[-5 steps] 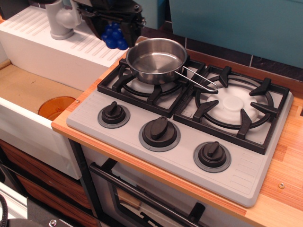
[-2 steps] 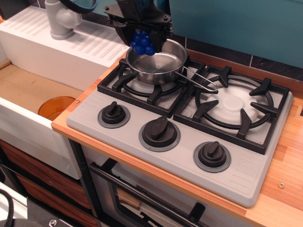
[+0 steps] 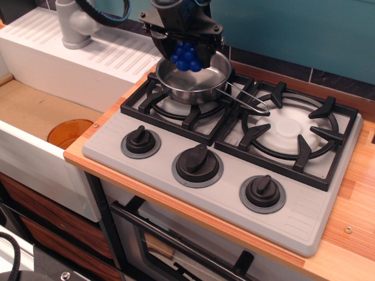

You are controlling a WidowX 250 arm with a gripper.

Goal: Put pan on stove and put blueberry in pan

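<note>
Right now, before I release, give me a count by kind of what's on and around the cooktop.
Burner grates: 2
Knobs: 3
Pan: 1, on the left grate
Blueberry cluster: 1, held in the gripper over the pan
Orange disc: 1, in the sink
Faucet: 1
Total: 9

Gripper (image 3: 186, 50): matte black body, angular plastic housing tapering into two dark fingers (image 3: 206, 47). Blue part showing at top of housing. Thick black ribbed cable (image 3: 104, 16) looping off upper left side.
</note>
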